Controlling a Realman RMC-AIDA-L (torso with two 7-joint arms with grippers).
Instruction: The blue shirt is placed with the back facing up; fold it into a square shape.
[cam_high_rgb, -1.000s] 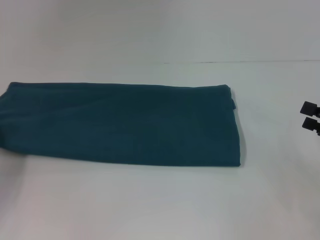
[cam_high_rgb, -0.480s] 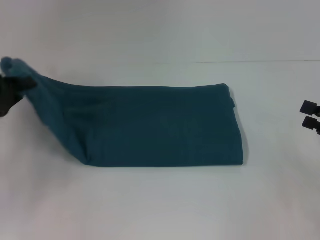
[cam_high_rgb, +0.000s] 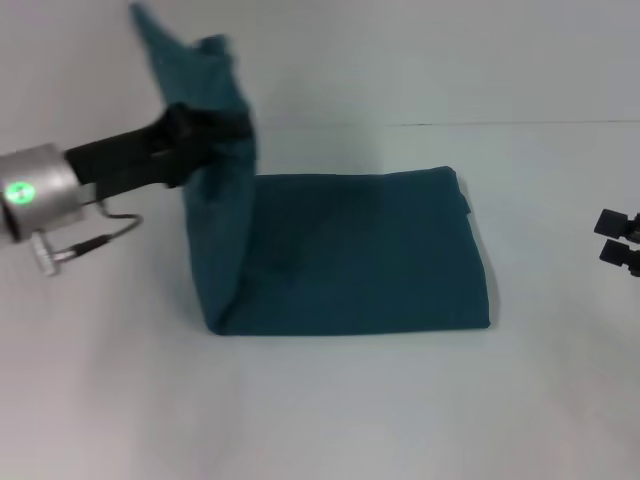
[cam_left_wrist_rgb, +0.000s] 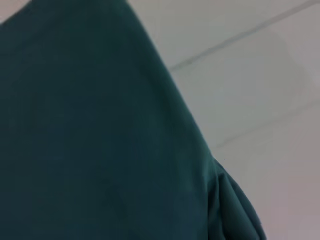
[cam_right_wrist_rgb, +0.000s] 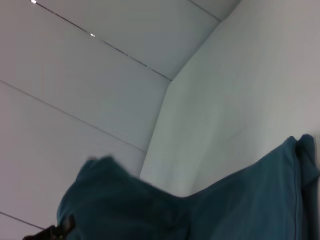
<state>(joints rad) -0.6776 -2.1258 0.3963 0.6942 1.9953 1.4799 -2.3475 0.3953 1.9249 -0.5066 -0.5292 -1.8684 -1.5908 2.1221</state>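
The soft, dark teal-blue shirt (cam_high_rgb: 350, 255) lies on the smooth white table (cam_high_rgb: 330, 410), folded into a long band. Its long side runs from the robot's left to its right. The right end lies flat with a neat, straight edge. The left end is lifted off the table and stands up like a wall — its top corner pokes up above the gripper that holds it.

The black left gripper (cam_high_rgb: 215, 130) reaches in from the left, on a black arm with a silver ring and a green light. Its fingers are pinched tight on the raised cloth, and the fabric bunches around them. Below the grip, the cloth hangs down in a steep sheet to a fold line on the table.

In the left wrist view, the teal fabric (cam_left_wrist_rgb: 95, 130) fills most of the picture, very close up.

The black right gripper (cam_high_rgb: 618, 240) sits at the far right edge of the table, well apart from the shirt, touching nothing. Its two fingers have a wide gap between them.

In the right wrist view, the lifted end of the shirt (cam_right_wrist_rgb: 125, 200) bulges up beside the flat part.
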